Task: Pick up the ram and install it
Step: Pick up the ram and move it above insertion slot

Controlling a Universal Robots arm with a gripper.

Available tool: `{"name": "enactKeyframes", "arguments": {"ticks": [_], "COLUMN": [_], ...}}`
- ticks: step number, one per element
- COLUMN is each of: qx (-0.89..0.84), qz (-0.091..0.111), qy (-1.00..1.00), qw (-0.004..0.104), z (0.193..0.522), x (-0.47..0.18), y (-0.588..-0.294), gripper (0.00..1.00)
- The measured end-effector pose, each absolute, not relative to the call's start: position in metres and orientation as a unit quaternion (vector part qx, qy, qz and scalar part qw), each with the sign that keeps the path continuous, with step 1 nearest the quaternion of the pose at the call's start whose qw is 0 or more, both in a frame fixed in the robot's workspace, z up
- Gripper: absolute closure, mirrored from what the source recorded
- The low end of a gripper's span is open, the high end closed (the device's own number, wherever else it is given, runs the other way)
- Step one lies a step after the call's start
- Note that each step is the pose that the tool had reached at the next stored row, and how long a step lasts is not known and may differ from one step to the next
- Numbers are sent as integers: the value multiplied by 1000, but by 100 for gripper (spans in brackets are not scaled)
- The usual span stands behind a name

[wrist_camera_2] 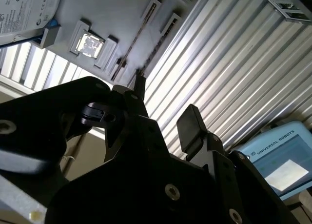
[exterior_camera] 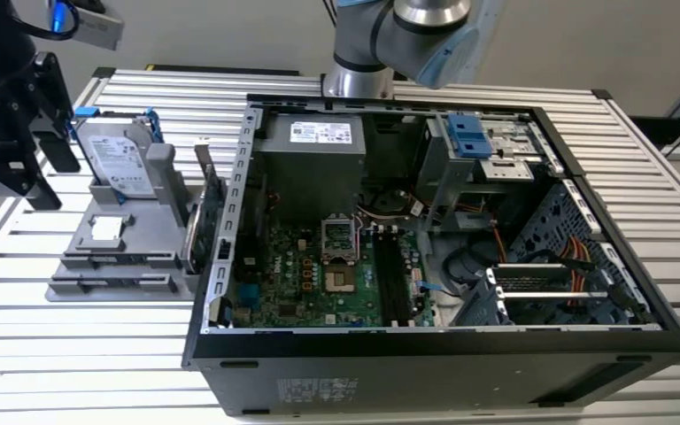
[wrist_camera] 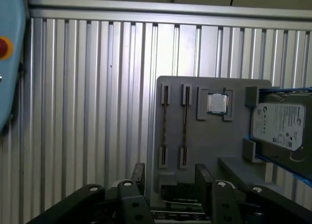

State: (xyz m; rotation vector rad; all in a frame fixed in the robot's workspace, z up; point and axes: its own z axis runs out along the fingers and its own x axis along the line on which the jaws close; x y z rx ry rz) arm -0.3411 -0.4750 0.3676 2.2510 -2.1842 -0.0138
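Observation:
Two ram sticks (wrist_camera: pixel 165 124) (wrist_camera: pixel 184 124) stand on edge in the slots of a grey holder (wrist_camera: pixel 214 146). In the exterior view they lie at the holder's near end (exterior_camera: pixel 116 259). In the second wrist view they are thin dark lines (wrist_camera_2: pixel 138 36). My gripper (wrist_camera: pixel 170 180) hovers above the table beside the far end of the holder, open, with nothing between its black fingers (wrist_camera: pixel 204 177). It hangs at the exterior view's far left (exterior_camera: pixel 45 168), and its fingers spread apart in the second wrist view (wrist_camera_2: pixel 165 102). The board's black memory slots (exterior_camera: pixel 393 274) sit inside the open computer case (exterior_camera: pixel 435 354).
The holder also carries a processor chip (wrist_camera: pixel 217 103) and a silver hard drive (wrist_camera: pixel 280 126) with blue rails. A green expansion card (exterior_camera: pixel 204 221) stands between the holder and the case. A blue teach pendant (wrist_camera_2: pixel 282 160) lies at the edge of the slatted aluminium table (exterior_camera: pixel 81 354).

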Motion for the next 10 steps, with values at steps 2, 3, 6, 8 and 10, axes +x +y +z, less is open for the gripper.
{"name": "enactKeyframes", "arguments": {"ticks": [2, 3, 6, 8, 10], "qx": [717, 717, 717, 717, 717], "qz": [-4, -4, -5, -5, -5], "qy": [-697, -697, -697, -697, -697], "qw": [2, 2, 2, 2, 2], "z": [366, 365, 363, 362, 360], "x": [-341, -341, -341, -341, -341], "y": [-475, -475, -474, -474, -474], "gripper": [0, 0, 0, 0, 0]}}
